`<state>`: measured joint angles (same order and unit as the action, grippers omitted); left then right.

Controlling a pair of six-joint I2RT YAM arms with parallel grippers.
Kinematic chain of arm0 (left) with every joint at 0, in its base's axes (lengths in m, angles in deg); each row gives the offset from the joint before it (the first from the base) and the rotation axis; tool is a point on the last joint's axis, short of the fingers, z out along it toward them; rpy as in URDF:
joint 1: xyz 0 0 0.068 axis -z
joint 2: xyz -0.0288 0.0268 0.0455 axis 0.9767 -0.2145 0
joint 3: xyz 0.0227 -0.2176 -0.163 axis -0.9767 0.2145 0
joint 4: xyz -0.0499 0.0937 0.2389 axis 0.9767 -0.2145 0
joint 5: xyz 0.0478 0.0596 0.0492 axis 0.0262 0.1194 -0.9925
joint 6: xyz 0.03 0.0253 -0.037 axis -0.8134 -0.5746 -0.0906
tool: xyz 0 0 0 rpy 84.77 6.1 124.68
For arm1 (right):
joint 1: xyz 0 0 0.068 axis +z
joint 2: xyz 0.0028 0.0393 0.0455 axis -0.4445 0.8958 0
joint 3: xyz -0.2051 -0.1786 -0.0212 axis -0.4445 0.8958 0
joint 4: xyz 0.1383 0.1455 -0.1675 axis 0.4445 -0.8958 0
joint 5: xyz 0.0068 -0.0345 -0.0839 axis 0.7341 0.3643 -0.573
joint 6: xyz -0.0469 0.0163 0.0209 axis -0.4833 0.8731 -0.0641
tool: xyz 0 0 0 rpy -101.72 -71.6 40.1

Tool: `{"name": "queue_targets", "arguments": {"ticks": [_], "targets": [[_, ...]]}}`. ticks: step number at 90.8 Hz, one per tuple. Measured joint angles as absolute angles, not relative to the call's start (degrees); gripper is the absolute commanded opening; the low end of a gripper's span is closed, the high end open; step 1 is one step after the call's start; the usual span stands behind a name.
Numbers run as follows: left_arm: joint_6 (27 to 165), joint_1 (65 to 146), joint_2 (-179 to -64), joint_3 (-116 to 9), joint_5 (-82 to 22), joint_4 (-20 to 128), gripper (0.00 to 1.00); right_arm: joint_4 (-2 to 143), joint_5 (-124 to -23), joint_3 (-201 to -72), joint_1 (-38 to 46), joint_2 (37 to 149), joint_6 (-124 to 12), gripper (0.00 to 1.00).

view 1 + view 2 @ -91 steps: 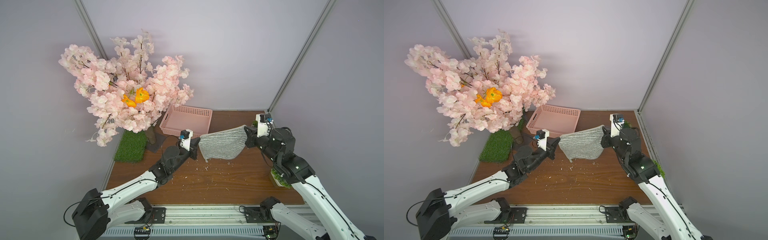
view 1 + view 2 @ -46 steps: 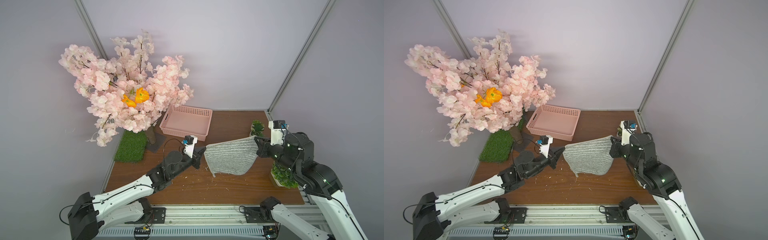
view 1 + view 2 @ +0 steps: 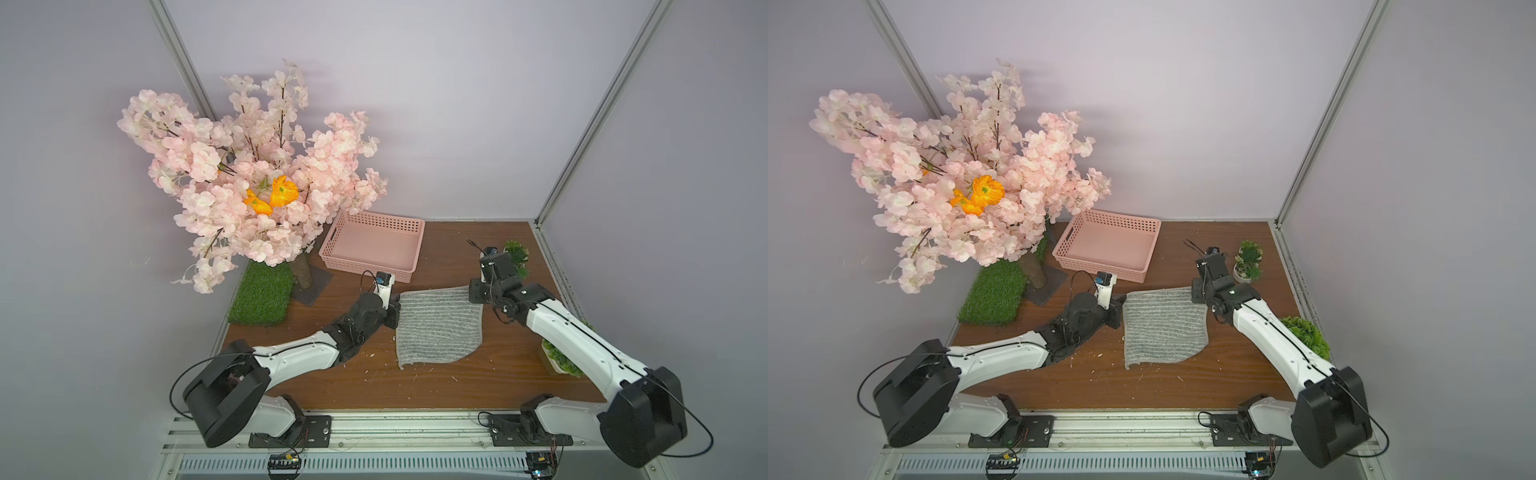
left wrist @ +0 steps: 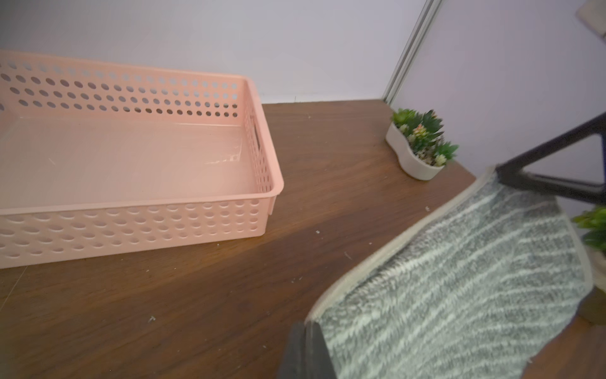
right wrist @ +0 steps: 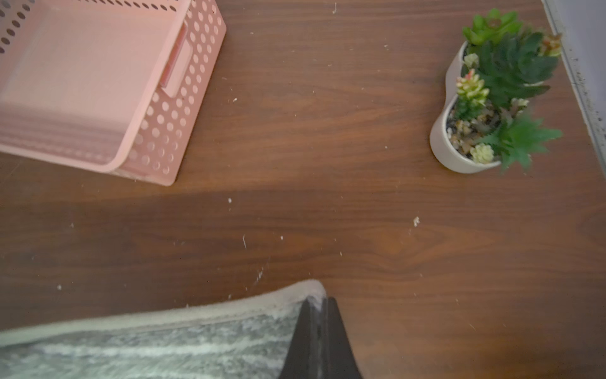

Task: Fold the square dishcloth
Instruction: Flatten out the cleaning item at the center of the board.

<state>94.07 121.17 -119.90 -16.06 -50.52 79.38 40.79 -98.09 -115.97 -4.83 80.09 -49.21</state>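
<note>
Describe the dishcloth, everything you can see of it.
The square dishcloth is soft grey knit with thin whitish wavy stripes and a pale hemmed border, unfolded, in one layer. The left gripper and the right gripper are each shut on one far corner, stretching that edge between them, in front of the pink basket. The rest slopes toward the near side over the wooden table; the near right corner looks curled under. The near edge touches the table.

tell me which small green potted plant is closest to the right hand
The mixed succulents in the curvy white pot, just beyond the right hand. The bushy green plant sits farther forward, beside the forearm.
</note>
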Motion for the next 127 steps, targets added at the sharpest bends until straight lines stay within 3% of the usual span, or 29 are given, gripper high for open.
{"name": "queue_targets", "arguments": {"ticks": [34,117,127], "targets": [[87.9,116.5,-129.0,-17.4,-50.3,89.7,0.01,56.9,-98.8,-116.1,-5.5,95.4,-51.7,0.00],[82.7,115.0,-137.7,-18.7,-52.5,96.3,0.01,64.0,-96.6,-120.6,-5.9,101.6,-54.8,0.00],[82.6,114.9,-137.9,-18.4,-51.5,97.1,0.01,63.8,-96.6,-120.5,-5.9,101.8,-54.8,0.05]]}}
